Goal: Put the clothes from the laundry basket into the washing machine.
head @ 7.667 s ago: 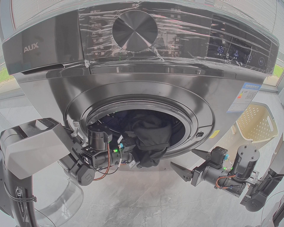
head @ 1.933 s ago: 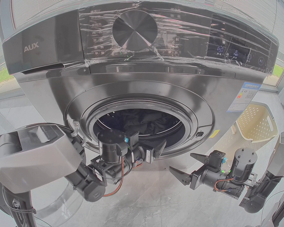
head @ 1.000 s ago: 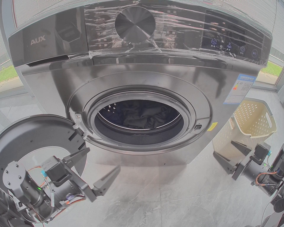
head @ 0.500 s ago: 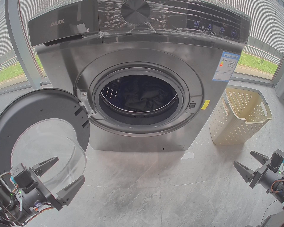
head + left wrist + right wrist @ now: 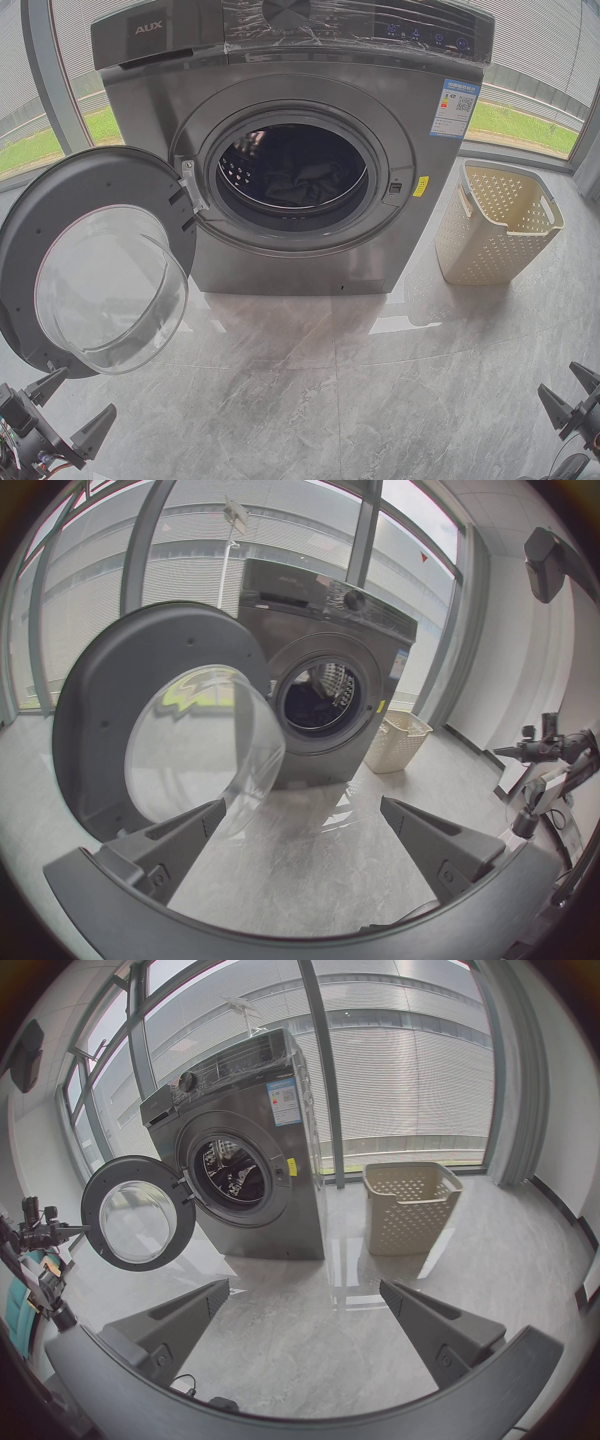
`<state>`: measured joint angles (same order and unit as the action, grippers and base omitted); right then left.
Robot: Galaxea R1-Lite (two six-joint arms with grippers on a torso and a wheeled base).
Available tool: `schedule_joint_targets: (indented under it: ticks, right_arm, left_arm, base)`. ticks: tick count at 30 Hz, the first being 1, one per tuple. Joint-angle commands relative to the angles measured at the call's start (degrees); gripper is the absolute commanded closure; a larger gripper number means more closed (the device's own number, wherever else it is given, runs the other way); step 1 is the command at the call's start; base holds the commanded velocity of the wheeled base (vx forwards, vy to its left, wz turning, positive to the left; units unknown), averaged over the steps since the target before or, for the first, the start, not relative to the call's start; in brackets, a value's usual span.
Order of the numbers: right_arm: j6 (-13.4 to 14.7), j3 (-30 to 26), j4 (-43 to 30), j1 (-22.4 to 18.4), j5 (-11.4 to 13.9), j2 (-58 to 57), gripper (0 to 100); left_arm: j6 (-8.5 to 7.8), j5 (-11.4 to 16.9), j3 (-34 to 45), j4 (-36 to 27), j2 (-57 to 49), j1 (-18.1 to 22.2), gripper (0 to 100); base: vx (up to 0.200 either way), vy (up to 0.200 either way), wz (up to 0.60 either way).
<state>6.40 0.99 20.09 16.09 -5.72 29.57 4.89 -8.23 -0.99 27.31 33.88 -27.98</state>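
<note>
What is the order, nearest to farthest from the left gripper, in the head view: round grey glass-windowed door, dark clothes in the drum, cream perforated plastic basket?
1. Round grey door, swung open just beyond the left gripper.
2. Dark clothes, inside the drum, centre.
3. Cream basket, far right.

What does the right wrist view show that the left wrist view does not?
Right wrist view, not the left: the plain side wall of the washing machine, facing the laundry basket. Left wrist view, not the right: the open door, so near that it covers the machine's hinge side. Both: the two open grippers, dark clothes inside the round opening, and the cream basket on the grey floor beside the machine.
</note>
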Motion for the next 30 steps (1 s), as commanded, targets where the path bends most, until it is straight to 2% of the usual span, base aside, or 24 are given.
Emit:
schedule_joint_targets:
  ticks: [1, 4, 5, 7, 9, 10, 11, 12, 13, 14, 16, 20, 21, 23, 25, 30]
  right_arm:
    - [0.0, -0.9, -17.6, -5.5, 0.7, -24.9, 0]
    - [0.4, -0.9, -16.8, -6.0, 0.4, -24.6, 0]
    - [-0.1, -0.9, -16.8, -6.8, 0.3, -24.4, 0]
    - [-1.0, -0.8, -17.0, -8.7, 0.4, -24.3, 0]
    - [-3.5, -0.6, -18.7, -13.9, 1.9, -25.4, 0]
    - [-3.7, -0.6, -18.9, -14.3, 2.2, -25.5, 0]
    - [-5.7, -0.7, -21.1, -17.7, 6.2, -27.6, 0]
    - [-5.7, -0.7, -21.1, -17.7, 6.2, -27.6, 0]
    - [-5.9, -0.7, -20.9, -16.6, 7.5, -28.7, 0]
    - [-5.8, -0.8, -20.6, -16.3, 7.2, -29.1, 0]
    - [-5.7, -0.9, -20.3, -16.1, 7.1, -29.1, 0]
    - [-5.6, -0.9, -20.3, -16.0, 7.0, -29.2, 0]
    - [-5.3, -0.8, -20.4, -16.1, 6.4, -29.2, 0]
    - [-5.0, -0.8, -20.6, -16.3, 5.1, -29.1, 0]
    - [-5.2, -0.8, -20.6, -16.3, 5.0, -29.1, 0]
    - [-5.8, -0.9, -20.3, -16.0, 5.0, -29.3, 0]
  left_arm:
    - [0.30, 2.6, 1.0, -14.0, -21.3, 12.5, 0]
    - [0.21, 8.8, 1.0, -20.7, -28.5, 18.1, 0]
    - [-0.49, 9.5, 1.0, -22.7, -29.0, 19.0, 0]
    - [0.03, 9.2, 1.0, -23.5, -28.7, 19.9, 0]
    - [-0.58, 8.7, 1.0, -23.1, -28.6, 21.5, 0]
    - [-0.58, 8.7, 1.0, -23.1, -28.6, 21.6, 0]
    - [-0.85, 8.8, 1.0, -23.2, -29.0, 24.2, 0]
    - [-0.85, 8.8, 1.0, -23.2, -29.0, 24.2, 0]
    - [-1.46, 11.0, 1.0, -23.5, -30.4, 27.3, 0]
    - [-1.72, 13.3, 1.0, -23.6, -32.4, 28.3, 0]
    - [-2.16, 15.3, 1.0, -23.5, -33.9, 28.2, 0]
    - [-1.99, 14.4, 1.0, -23.4, -33.9, 28.1, 0]
    - [-1.90, 13.2, 1.0, -23.5, -33.9, 28.1, 0]
    - [-1.81, 12.4, 1.0, -23.7, -33.9, 28.1, 0]
    - [-1.81, 11.9, 1.0, -23.7, -33.9, 28.1, 0]
    - [-2.25, 5.4, 1.0, -25.5, -33.9, 28.2, 0]
  base:
    - [0.000, 0.200, 0.00]
    - [0.000, 0.200, 0.00]
    - [0.000, 0.200, 0.00]
    - [0.000, 0.200, 0.00]
    - [0.000, 0.200, 0.00]
    - [0.000, 0.200, 0.00]
    - [0.000, 0.200, 0.00]
    - [0.000, 0.200, 0.00]
    - [0.000, 0.200, 0.00]
    - [0.000, 0.200, 0.00]
    - [0.000, 0.100, 0.00]
    - [0.000, 0.000, 0.00]
    - [0.000, 0.000, 0.00]
    - [0.000, 0.000, 0.00]
    - [0.000, 0.100, 0.00]
    - [0.000, 0.200, 0.00]
